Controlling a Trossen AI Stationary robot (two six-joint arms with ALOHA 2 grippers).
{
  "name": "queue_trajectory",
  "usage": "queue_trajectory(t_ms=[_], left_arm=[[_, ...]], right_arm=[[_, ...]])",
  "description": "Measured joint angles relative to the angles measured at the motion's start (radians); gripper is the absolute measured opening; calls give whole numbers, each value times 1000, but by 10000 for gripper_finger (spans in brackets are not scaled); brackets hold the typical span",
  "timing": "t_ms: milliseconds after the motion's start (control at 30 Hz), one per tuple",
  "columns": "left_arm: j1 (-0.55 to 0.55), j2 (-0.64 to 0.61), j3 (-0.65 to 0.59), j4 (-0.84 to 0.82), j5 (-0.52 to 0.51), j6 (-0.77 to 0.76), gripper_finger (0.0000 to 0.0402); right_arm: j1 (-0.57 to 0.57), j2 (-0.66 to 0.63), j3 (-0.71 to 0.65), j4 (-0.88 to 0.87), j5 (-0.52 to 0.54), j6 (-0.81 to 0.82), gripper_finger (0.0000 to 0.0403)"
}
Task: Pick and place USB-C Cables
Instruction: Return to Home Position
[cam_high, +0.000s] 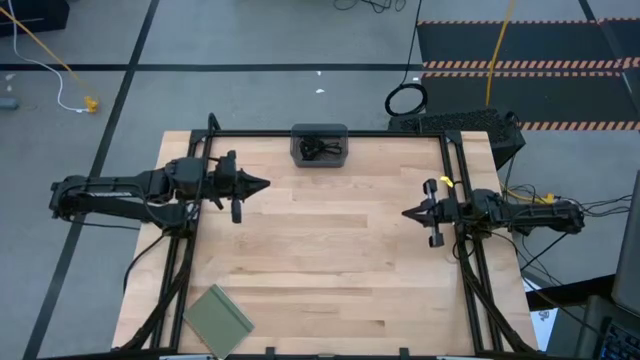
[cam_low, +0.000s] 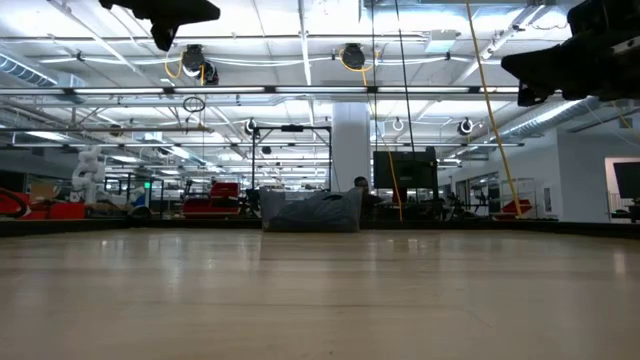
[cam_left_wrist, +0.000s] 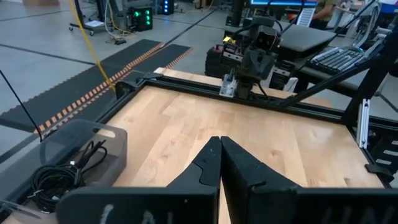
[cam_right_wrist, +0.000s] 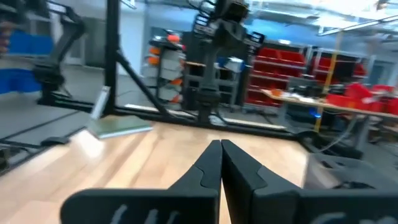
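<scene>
The USB-C cables (cam_high: 320, 150) show as a tangle of black cords lying inside the dark grey tray (cam_high: 300, 133) at the middle of the table's far edge. In the left wrist view the cords (cam_left_wrist: 59, 174) rest on the tray's floor behind its wall (cam_left_wrist: 102, 134). My left gripper (cam_high: 262, 184) hovers shut over the table's left side, level, pointing right, with nothing in it. My right gripper (cam_high: 408, 213) hovers shut over the right side, pointing left, with nothing in it. Both fingertip pairs (cam_left_wrist: 220, 142) (cam_right_wrist: 220, 145) stand together above bare wood.
A flat green pad (cam_high: 218, 318) lies near the table's front left corner, also seen as the green pad (cam_right_wrist: 118, 126) in the right wrist view. A black frame rail (cam_high: 330, 133) runs along the far edge and the sides. Bare wood (cam_high: 330, 240) lies between the two arms.
</scene>
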Motion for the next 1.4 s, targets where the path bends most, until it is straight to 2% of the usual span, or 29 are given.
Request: queue_trajectory(t_ms=[200, 667, 967, 1100, 1400], left_arm=[[0, -9, 0, 34, -34, -1, 6], [24, -9, 1, 46, -53, 25, 3], [34, -9, 1, 46, -51, 40, 6], [34, -10, 1, 40, -2, 51, 4], [14, -65, -6, -75, 1, 46, 3]], right_arm=[[0, -66, 0, -89, 105, -51, 0], [-1, -68, -1, -201, 76, -44, 0], [-1, -36, -1, -199, 77, -56, 0], [-1, -32, -2, -176, 78, -49, 0], [-1, -32, -2, -91, 81, -49, 0]])
